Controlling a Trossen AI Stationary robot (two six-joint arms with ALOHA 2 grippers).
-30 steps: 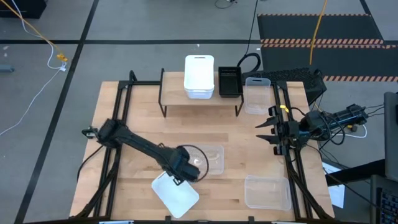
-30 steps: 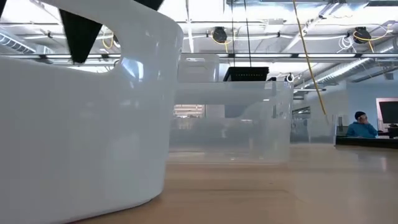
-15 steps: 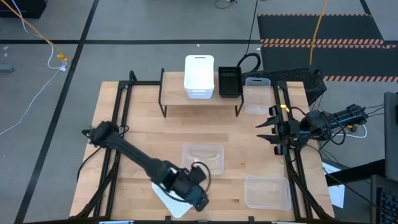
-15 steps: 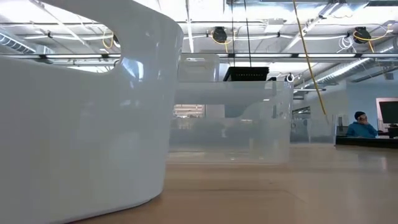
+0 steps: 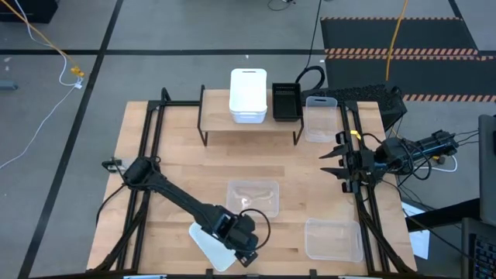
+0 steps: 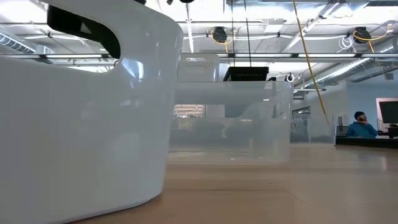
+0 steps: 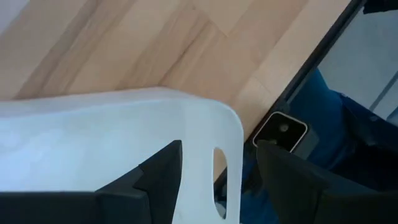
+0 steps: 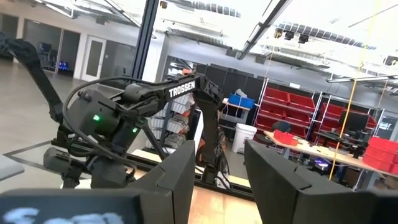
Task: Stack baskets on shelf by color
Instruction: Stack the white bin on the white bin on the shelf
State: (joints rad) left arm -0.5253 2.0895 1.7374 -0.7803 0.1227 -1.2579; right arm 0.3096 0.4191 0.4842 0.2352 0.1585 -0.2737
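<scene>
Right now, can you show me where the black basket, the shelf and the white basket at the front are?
black basket (image 5: 285, 101), high view, its slatted inside.
shelf (image 5: 217, 124), high view, bare wooden top.
white basket at the front (image 5: 208, 241), high view, its floor.

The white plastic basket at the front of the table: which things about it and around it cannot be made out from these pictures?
- Opaque white plastic basket, high view: the left tool and its wrist cover the right end.
- Left wrist view: open fingers straddle the basket's end wall; whether they touch it is unclear.
- Low view: the white basket fills the left and hides the table behind it.
- Light-wood shelf, high view: how many white baskets are stacked is hidden from above.
</scene>
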